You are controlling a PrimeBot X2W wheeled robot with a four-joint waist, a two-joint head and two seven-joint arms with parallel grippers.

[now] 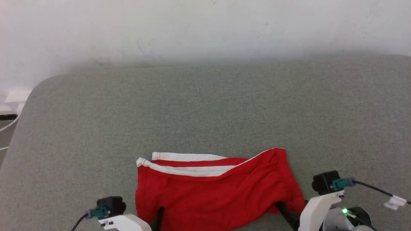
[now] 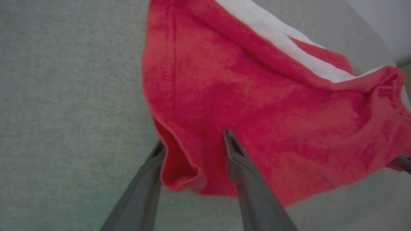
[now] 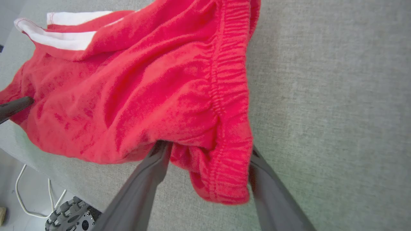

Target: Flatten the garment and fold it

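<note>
**Red shorts at the near edge of the counter, a gripper at each lower corner**

The garment (image 1: 212,189) lies in the lower middle of the head view, on the grey cloth-covered counter (image 1: 205,106), close to its near edge. It is wrinkled and not flat. Its two white hem bands (image 1: 186,162) are at the upper left of the cloth, one partly over the other. In the right wrist view the gathered waistband (image 3: 229,96) runs down the right side of the cloth.

A pale wall (image 1: 205,29) fills the top of the head view. In the lower left of the right wrist view, below the counter edge, there is a white cable (image 3: 22,192) on the floor and a roller wheel (image 3: 72,215). Nothing lies on the garment except the dark fingers.

The left gripper (image 2: 192,141) is at the lower left corner of the shorts. Its fingers stand clearly apart, one beside the cloth edge and one on top of the red fabric, with a fold between them. The right gripper (image 3: 208,148) is at the lower right corner, also spread, and the end of the waistband hangs between its fingers. I cannot tell whether either one presses the cloth.
</note>
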